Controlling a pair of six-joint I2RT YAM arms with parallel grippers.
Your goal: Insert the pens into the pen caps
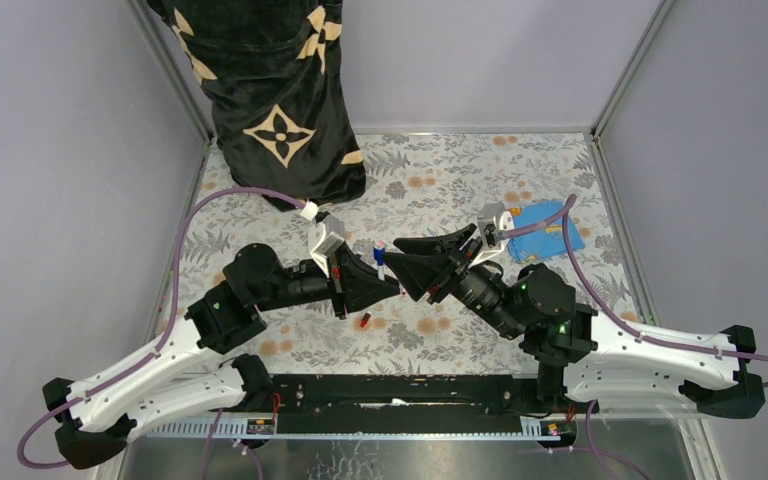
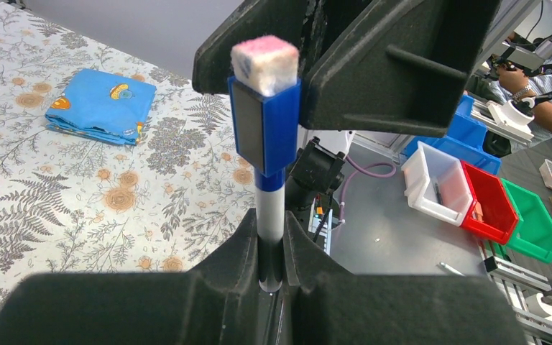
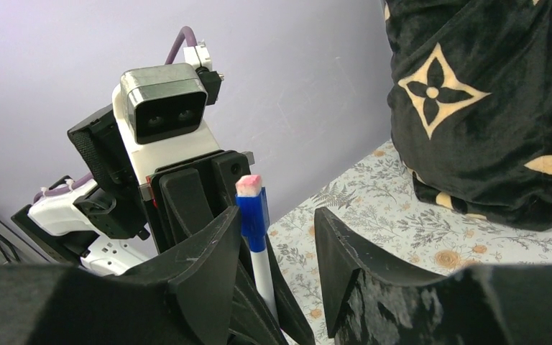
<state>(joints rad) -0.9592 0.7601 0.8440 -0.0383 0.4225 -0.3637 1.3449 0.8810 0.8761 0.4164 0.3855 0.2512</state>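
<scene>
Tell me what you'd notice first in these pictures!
A white pen wearing a blue cap with a fuzzy pink top stands upright, pinched in the left gripper above the middle of the flowery table. The right gripper faces it with jaws open. A big black blanket with tan flower shapes fills the far left corner.
</scene>
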